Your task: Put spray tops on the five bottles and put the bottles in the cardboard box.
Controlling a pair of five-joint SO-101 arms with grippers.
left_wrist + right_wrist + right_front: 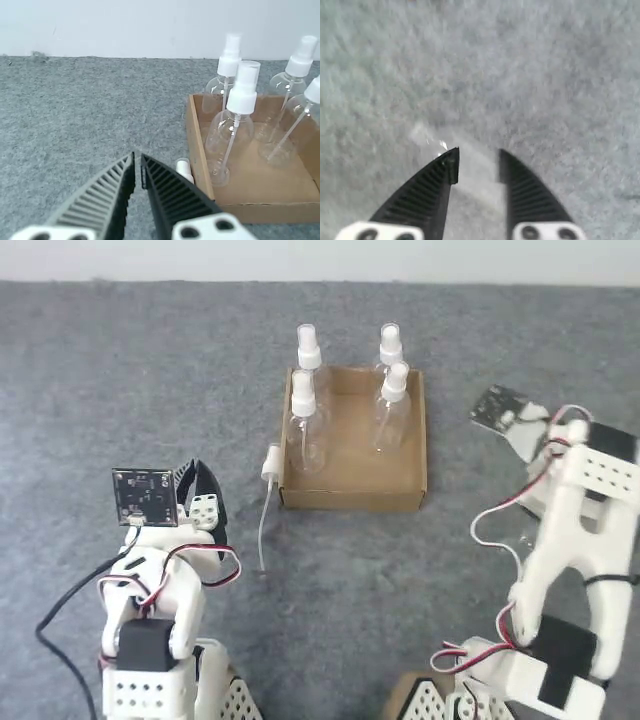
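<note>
Seeing four clear bottles [305, 425] upright in the cardboard box [350, 498], each wearing a white spray top. Finding a fifth spray top [271, 462] loose on the grey desk [120, 370], just beside the box on the left arm's side, thin tube trailing toward the arms. Noting the left gripper [138, 159] near that loose top, closed to a sliver, holding nothing. Noting the right gripper [477, 160] partly spread, aimed down at the desk, a faint clear shape [475, 182] between its tips; cannot tell whether gripped.
</note>
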